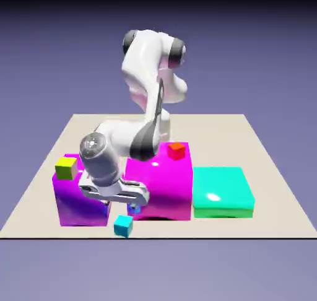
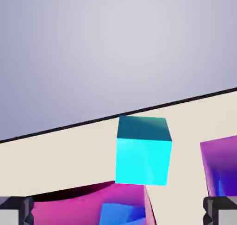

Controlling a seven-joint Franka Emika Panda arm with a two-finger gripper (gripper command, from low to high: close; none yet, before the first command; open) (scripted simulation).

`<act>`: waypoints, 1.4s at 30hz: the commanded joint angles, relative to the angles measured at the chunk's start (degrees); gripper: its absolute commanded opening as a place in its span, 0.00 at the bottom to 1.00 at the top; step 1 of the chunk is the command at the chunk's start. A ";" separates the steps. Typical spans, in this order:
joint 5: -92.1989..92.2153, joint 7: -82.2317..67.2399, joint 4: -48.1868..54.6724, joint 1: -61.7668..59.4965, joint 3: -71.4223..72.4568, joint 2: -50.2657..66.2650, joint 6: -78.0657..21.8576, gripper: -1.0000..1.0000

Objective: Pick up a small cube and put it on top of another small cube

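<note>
A white robot arm is reaching low over a beige desk carrying a magenta block, a purple block and a turquoise block. The fingers are standing wide apart, holding nothing. The small cyan cube is sitting on the desk near its front edge, just ahead of them; it looks light, rigid and smooth, best pinched across two opposite flat sides.

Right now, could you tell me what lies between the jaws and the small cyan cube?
In the hand view, only bare table separates the gripper from the small cyan cube; a magenta block's edge sits just below.
</note>
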 commanded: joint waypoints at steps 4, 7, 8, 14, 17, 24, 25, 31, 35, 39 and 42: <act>1.69 -0.48 8.07 0.23 -2.30 8.31 -8.77 0.50; 2.96 -0.84 14.13 0.41 -4.02 14.54 -15.34 0.50; 3.38 -0.96 16.15 0.46 -4.59 16.61 -17.53 0.50; 4.28 -1.95 7.86 2.08 -4.17 16.56 -9.75 0.50; 4.46 -2.15 6.16 2.41 -4.08 16.55 -8.16 0.00; 1.56 -2.90 17.32 -1.09 -4.37 13.06 -19.07 0.00; 0.26 -5.02 19.40 -2.05 -5.19 12.22 -21.37 0.00; -7.50 -17.76 31.86 -7.84 -10.09 7.15 -35.14 0.00; -11.08 -24.71 39.40 -10.32 -13.76 7.21 -43.23 0.00; -11.15 -25.86 39.62 -9.46 -15.70 9.81 -44.18 0.00; -11.70 -25.37 33.39 -7.88 -15.95 7.55 -40.43 0.00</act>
